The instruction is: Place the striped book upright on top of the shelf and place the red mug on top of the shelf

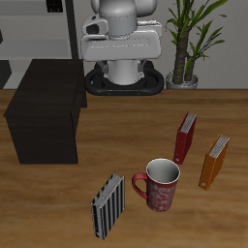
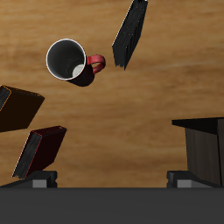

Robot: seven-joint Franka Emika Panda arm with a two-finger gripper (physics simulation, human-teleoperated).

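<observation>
The striped book (image 1: 108,205) stands upright on the table near its front edge, beside the red mug (image 1: 160,184), which is upright with its handle toward the book. The shelf (image 1: 46,111) is a dark cabinet farther back, and its flat top is bare. In the wrist view, the mug (image 2: 72,61), the striped book (image 2: 129,35) and a corner of the shelf (image 2: 203,144) all lie well below my gripper (image 2: 112,179). It hangs high above the table, open, with nothing between its fingers (image 2: 39,179). I cannot make the gripper out in the exterior view.
A plain red book (image 1: 185,138) and an orange book (image 1: 214,161) stand upright behind the mug, also seen as red book (image 2: 39,150) and orange book (image 2: 17,107). A potted plant (image 1: 186,44) stands at the back beside the robot's base.
</observation>
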